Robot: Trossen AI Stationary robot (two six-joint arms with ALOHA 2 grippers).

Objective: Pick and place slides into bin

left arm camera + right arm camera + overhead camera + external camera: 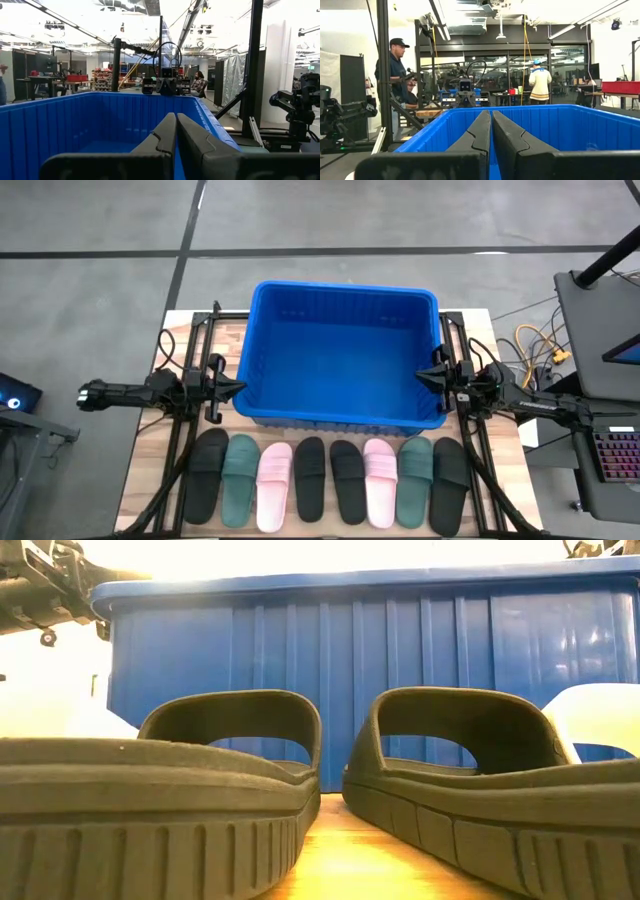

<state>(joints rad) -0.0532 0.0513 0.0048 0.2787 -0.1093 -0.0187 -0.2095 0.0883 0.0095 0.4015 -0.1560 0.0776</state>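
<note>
Slides (330,482) sit packed along the frame's bottom; with both claws, left claw (237,388) and right claw (424,374), pressed together, I probably nudge neighbours when grabbing.

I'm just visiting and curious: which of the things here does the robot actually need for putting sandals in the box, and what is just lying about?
Part of the job:
- eight sandals in a row on the table
- blue bin, nothing visible inside
- left gripper and right gripper, both shut, at the bin's sides

Just lying about:
- yellow cables
- keyboard
</note>
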